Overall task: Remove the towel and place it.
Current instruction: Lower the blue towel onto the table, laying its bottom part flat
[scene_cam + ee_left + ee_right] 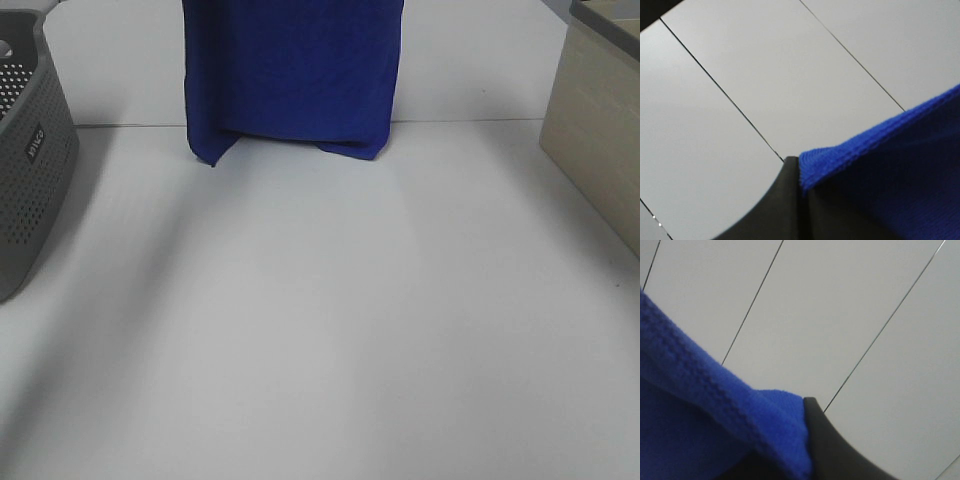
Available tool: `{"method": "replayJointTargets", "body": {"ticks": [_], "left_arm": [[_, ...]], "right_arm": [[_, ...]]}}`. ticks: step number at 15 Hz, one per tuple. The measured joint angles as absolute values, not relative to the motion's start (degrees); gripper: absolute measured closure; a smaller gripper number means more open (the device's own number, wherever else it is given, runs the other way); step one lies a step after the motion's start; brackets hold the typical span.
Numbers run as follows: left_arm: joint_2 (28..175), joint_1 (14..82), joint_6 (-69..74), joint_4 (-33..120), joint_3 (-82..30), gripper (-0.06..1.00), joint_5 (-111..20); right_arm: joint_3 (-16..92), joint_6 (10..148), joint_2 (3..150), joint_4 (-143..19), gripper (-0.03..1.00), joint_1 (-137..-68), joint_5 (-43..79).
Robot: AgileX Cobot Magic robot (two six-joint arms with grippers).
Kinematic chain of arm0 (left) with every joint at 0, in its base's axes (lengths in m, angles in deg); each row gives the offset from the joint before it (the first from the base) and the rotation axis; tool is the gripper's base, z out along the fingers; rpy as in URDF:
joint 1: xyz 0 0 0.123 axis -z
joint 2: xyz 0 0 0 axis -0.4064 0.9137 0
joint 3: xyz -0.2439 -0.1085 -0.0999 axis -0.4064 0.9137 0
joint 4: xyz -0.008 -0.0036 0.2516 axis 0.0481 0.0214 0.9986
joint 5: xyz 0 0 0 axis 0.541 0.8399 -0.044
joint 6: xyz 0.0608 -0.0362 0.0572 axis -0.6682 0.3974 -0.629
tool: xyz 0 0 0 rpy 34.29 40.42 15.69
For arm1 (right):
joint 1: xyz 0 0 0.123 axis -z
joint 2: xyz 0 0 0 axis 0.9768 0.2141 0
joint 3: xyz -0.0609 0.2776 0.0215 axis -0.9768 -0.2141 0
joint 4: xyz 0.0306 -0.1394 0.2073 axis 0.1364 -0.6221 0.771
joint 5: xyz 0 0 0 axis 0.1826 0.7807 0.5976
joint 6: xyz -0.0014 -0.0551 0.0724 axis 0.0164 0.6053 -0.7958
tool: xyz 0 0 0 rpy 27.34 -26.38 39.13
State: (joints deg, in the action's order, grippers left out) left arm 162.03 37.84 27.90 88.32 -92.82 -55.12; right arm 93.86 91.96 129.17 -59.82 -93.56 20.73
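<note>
The deep-blue plush towel point(292, 75) hangs down at the back of the table in the exterior high view, its lower edge just above the tabletop; its top runs out of frame. Neither gripper shows in that view. In the left wrist view a black finger point(785, 200) pinches a hemmed corner of the towel point(880, 165), with white panelling behind. In the right wrist view a black finger point(830, 445) pinches another hemmed corner of the towel point(715, 410). Both grippers are shut on the towel's upper corners. The towel's white tag is not visible.
A grey perforated basket point(30, 150) stands at the left edge of the white table point(320, 330). A beige box point(600, 140) stands at the right edge. The white tabletop goes on past a thin seam.
</note>
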Motion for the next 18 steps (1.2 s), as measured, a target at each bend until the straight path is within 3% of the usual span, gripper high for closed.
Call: {"method": "replayJointTargets", "body": {"ticks": [3,13,18], "left_arm": [[160.3,40.2,30.1,87.9,-92.8,0.94,-44.2],[158.8,39.8,25.1,92.3,-92.8,0.94,-55.3],[158.8,40.3,27.7,93.4,-92.5,0.94,-48.7]], "right_arm": [[93.9,92.0,126.8,-59.8,0.95,-92.7,24.3],[94.6,92.0,125.4,-56.3,0.95,-91.7,20.2],[94.6,92.0,125.4,-55.3,0.95,-91.7,25.9]]}}
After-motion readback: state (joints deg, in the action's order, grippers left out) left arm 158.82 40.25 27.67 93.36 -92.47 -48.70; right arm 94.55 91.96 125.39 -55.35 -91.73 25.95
